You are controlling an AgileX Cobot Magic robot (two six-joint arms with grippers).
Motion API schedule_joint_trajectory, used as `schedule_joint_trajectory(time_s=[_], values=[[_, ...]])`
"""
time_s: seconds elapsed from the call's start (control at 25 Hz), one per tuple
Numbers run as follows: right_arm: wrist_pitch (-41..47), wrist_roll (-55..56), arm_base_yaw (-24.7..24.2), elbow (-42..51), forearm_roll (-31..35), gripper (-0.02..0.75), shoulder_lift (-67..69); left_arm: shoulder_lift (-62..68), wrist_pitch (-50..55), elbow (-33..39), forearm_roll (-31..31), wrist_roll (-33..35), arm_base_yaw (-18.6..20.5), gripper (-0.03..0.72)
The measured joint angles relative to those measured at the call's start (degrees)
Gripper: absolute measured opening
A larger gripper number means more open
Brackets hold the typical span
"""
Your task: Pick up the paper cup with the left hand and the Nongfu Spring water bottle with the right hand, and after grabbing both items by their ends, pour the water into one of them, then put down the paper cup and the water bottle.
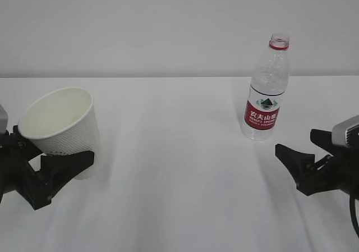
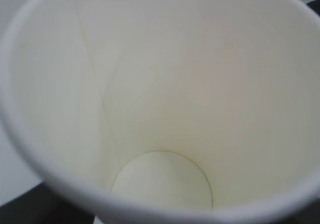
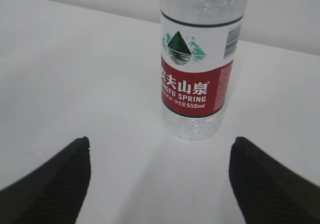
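on the left, my left tool (image 1: 53,170) has the paper cup (image 1: 60,129) between its fingers, low on the body near the base, so the mouth stays free to take a pour. the cup is tilted, its rim leaning back toward my own arm, and the exterior view does not let me tell whether its base rests on the white surface (image 1: 179,168) or hangs just above it. looking down from the left wrist, i see only the cup's cream inside (image 2: 165,99) and its round bottom, dry, no water in it, so i judge the pour has not happened yet. the jaws stand fairly wide, as wide as the cup they clamp

moving right, the middle of the surface carries nothing i need

further right, the nongfu spring water bottle (image 1: 267,89) stands upright and on its own, cap off, its red label facing me. it sits toward the back, well apart from the cup

at the far right my right tool (image 1: 300,148) lies low over the surface, short of the bottle and touching nothing. from the right wrist its two dark fingers (image 3: 50,184) spread wide, with the bottle (image 3: 197,69) ahead but right of the gap's centre, not yet lined up for a straight reach to its lower half
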Motion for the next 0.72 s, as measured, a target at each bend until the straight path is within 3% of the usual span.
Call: schedule_joint_trajectory(time_s=[0.72], values=[[-0.3, 0.8, 0.0, -12.2, 0.0, 0.661, 8.5, 0.0, -0.1, 0.0, 0.7, -1.2, 0.0, 0.534]])
